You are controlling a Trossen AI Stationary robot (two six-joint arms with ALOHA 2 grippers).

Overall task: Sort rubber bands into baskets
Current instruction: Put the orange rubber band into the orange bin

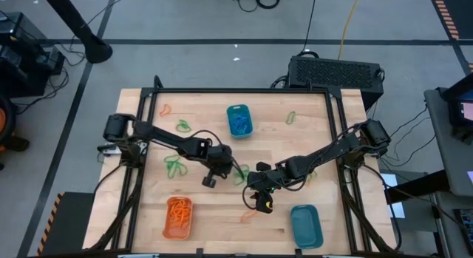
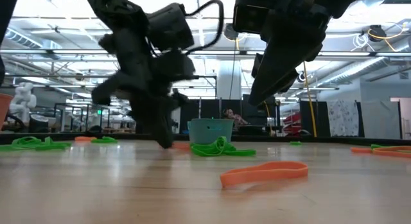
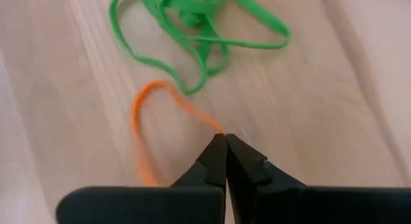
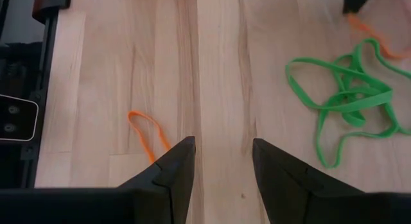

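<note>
Thin orange rubber band (image 3: 144, 131) beside tangled green loops (image 3: 199, 31)

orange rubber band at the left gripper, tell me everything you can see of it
The orange rubber band is a thin, flat elastic loop, stretched into a long narrow oval on the bare wooden table. One end is pinched between the shut tips of the left gripper, which presses down at the table; the rest trails flat away from the fingers. It lies right beside a tangle of green rubber bands, and whether they touch is unclear.
</note>
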